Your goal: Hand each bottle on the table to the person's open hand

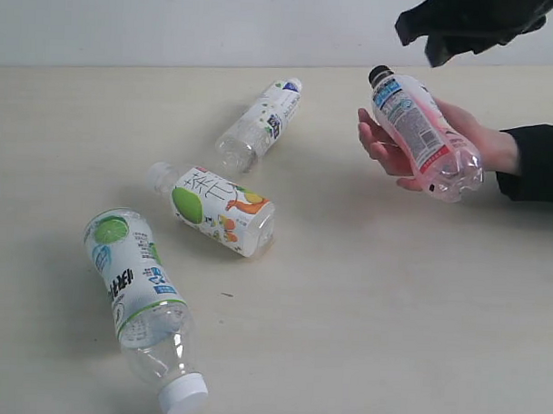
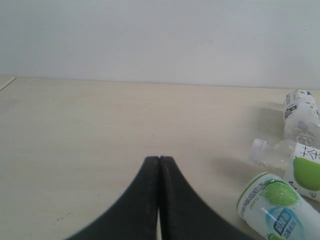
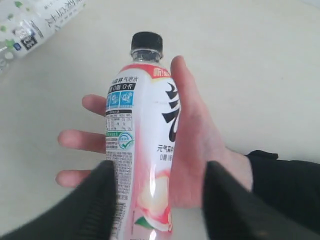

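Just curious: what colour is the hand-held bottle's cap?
The cap is black; right wrist view shows it best.

Left gripper (image 2: 159,160), smooth matte black fingers (image 2: 137,210) flaring wide at base, right gripper (image 3: 159,170), black faintly ribbed fingers (image 3: 97,210), person's black sleeve (image 1: 537,162) at right

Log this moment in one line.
pink bottle: in person's hand; right gripper: open above it; left gripper: shut; three bottles: lying on table

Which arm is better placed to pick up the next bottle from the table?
Likely the left: the three bottles lie on its side, near the shut left gripper. The right gripper hangs open over the person's hand.
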Available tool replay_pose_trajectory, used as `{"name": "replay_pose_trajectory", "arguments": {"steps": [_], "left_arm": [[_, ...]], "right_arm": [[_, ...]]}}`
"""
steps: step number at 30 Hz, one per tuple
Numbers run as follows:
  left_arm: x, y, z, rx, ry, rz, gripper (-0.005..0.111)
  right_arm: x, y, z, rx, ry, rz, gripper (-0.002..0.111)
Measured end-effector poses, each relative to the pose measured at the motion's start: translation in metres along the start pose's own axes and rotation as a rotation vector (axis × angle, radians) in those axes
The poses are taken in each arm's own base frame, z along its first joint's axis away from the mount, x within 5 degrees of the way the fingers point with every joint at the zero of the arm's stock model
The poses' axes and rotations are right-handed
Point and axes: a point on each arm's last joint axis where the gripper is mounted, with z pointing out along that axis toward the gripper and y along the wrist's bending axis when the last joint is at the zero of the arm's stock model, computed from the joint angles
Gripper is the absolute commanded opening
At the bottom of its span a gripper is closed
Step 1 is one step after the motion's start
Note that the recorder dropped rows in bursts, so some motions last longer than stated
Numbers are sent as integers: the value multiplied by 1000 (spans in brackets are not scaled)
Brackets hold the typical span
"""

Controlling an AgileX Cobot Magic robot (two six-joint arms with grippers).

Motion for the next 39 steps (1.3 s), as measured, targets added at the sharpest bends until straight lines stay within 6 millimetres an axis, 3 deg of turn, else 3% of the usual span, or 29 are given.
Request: {"name": "replay_pose_trajectory", "arguments": {"steps": [1,5,10,22,27,33,39], "left_arm": [[0,0,0,0,0,0,0],[0,0,0,0,0,0,0],[0,0,0,0,0,0,0],[0,0,0,0,0,0,0],[0,0,0,0,0,0,0],[0,0,0,0,0,0,0],[0,0,0,0,0,2,0]], "right_arm": [[3,-1,-6,-2,-15,2,1],[25,-4,-39,-5,-96,-13,1],[73,-5,-80,-28,-249,-23,1],[210,2,-144,-84,-716,-113,1],[254,4,-147,-79,-827,-120,1],[281,4,-159,-66,-986,-98,1],[287,4,-163,-63,-1020,-92,1]]}}
